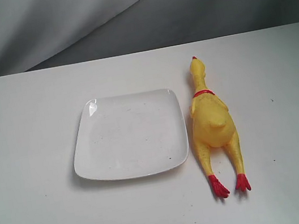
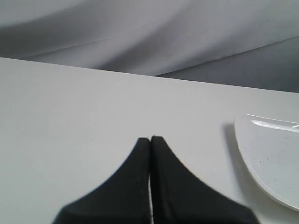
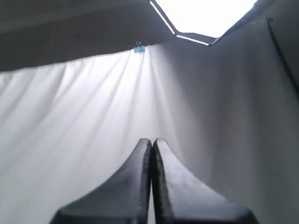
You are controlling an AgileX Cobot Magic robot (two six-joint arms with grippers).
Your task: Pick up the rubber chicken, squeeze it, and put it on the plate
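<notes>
The yellow rubber chicken (image 1: 212, 125) lies flat on the white table, red comb toward the back, red feet toward the front. Just left of it, close beside but apart, sits the white square plate (image 1: 91, 156), with nothing on it. Neither arm shows in the exterior view. My left gripper (image 2: 150, 138) is shut and holds nothing; it hovers over bare table with the plate's rim (image 2: 243, 149) off to one side. My right gripper (image 3: 152, 140) is also shut with nothing in it and faces the white backdrop cloth, so no task object shows in its view.
The white table (image 1: 34, 212) spreads wide around both objects. A grey-white cloth backdrop (image 1: 121, 13) hangs behind the table's far edge. A blue clip (image 3: 139, 48) pins the cloth in the right wrist view.
</notes>
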